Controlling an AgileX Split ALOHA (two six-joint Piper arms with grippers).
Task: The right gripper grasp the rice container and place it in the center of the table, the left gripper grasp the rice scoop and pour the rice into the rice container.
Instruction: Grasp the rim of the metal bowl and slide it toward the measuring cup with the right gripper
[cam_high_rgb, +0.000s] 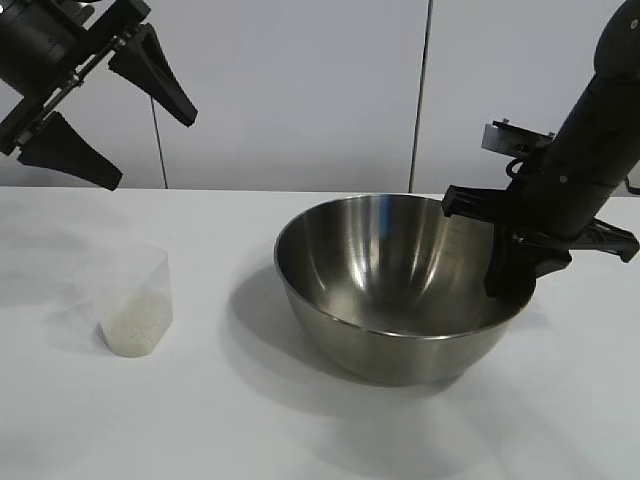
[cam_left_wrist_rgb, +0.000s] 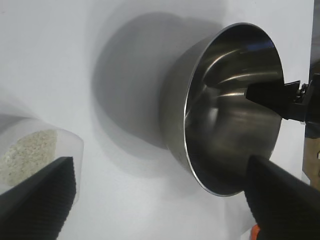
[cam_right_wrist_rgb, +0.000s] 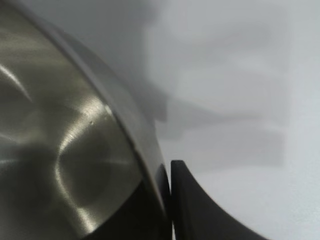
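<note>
On the bowl's (cam_high_rgb: 400, 290) right rim, the right claw (cam_high_rgb: 512, 272) is clamped; the surface's (cam_high_rgb: 300, 430) centre lies leftward; the left claw (cam_high_rgb: 100, 110) hangs open.

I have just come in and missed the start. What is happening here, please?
The right gripper is shut on the rim of the rice container, one finger inside and one outside. The left gripper hangs open above the rice scoop, which stands on the table with the rice in it. Nothing is poured yet.

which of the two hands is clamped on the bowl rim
The right hand: its fingers pinch the steel bowl's rim, one inside, one outside. The left hand hangs open above the rice cup, touching nothing.
</note>
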